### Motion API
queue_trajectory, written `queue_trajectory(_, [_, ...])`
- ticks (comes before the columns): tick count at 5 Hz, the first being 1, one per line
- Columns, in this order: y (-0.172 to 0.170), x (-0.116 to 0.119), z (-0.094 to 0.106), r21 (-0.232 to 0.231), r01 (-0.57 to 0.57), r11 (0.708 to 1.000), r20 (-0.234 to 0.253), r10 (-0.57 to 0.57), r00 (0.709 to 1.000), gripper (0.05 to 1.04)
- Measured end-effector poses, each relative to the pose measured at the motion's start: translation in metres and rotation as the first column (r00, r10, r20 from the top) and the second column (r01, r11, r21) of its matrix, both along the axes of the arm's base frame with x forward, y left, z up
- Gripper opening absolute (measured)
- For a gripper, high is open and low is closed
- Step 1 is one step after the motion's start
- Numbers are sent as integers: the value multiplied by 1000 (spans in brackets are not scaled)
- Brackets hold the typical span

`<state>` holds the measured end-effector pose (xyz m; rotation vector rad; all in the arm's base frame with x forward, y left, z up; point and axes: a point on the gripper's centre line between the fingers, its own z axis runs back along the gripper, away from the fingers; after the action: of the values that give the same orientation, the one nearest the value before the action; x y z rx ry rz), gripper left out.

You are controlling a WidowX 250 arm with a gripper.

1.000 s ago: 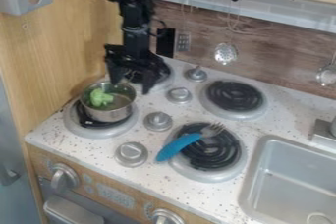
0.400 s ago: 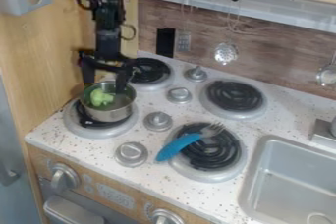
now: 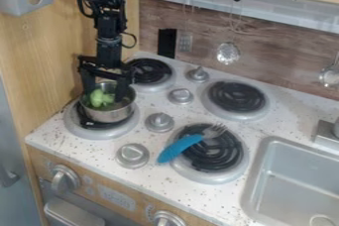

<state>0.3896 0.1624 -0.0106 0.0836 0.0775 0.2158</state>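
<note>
One blk gripper (image 3: 104, 91), fingers apart, down at round metal pot (image 3: 109, 115) w/ bumpy green broccoli (image 3: 98, 98), smooth blue-handled fork (image 3: 180, 148) on coiled burner (image 3: 210, 162), speckled white c'top (image 3: 92, 151)

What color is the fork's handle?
The fork's handle is bright blue, best seen in the camera view.

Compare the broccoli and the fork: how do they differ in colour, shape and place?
The broccoli is green; the fork has a blue handle and grey tines. The broccoli is lumpy, the fork long and slim. The broccoli sits in the pot, near the gripper; the fork lies across a burner. Both are on the stovetop.
</note>
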Motion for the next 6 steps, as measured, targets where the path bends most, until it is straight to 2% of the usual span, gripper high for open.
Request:
queue_trajectory(1, [-1,-5,-5,4,5,1000,-21,-5,1000,999])
queue_trajectory(2, [-2,-6,-11,-5,2,1000,-27,-2,1000,941])
queue_trajectory(3, [-3,-6,-16,-10,-2,1000,-33,2,999,657])
queue_trajectory(4, [-7,-4,-18,-6,8,1000,-25,-8,1000,509])
queue_trajectory(5, [-8,-6,-16,20,7,1000,-15,-7,1000,506])
queue_trajectory(6, [-15,2,15,54,31,998,67,-34,997,505])
